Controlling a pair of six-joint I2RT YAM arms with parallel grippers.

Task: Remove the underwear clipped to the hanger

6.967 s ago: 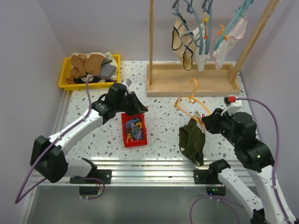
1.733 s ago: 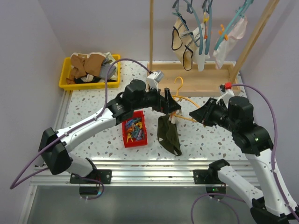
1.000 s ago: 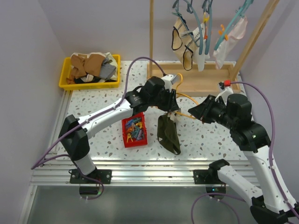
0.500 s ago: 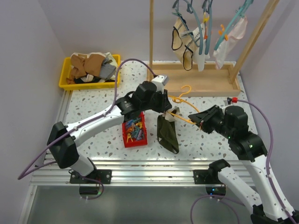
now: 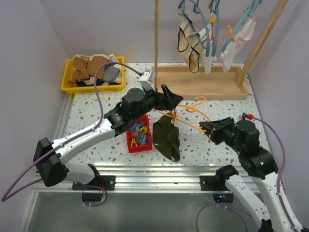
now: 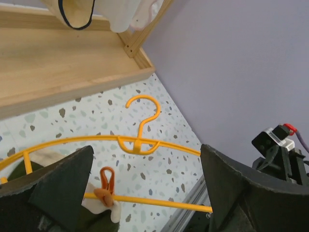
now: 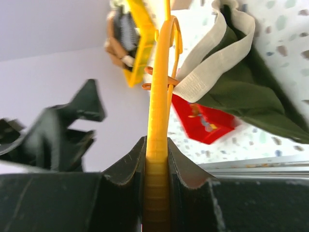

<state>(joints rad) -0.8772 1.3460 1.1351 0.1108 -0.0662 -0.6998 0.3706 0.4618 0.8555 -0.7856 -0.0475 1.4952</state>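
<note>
The dark olive-green cloth underwear with a pale waistband (image 5: 165,138) is being carried below the thin orange plastic hanger (image 6: 139,143). It is being held over the middle of the speckled terrazzo table (image 5: 227,107), towards its near edge, just beside the red plastic bin of clips (image 5: 140,150). It is being fastened to the hanger's lower bar by a small orange clip (image 6: 107,180) biting the waistband. Whether its lower fold is resting on the table cannot be told.

The garment is being judged light, soft and limp. It will likely sag and stretch rather than resist, so a pull on the loose cloth may only drag the hanger along. The better hold is being judged to be the clip itself, or the waistband right under it, where the fabric is doubled and firmer. The hanger is likely springy and may swing.

The right gripper (image 7: 157,145) is being kept pressed together on the hanger's end, with the orange bar being pinched between its pads. The left gripper (image 6: 146,151) is being held spread wide and is touching nothing, with the hanger's hook and the clip being framed between its fingers.
</note>
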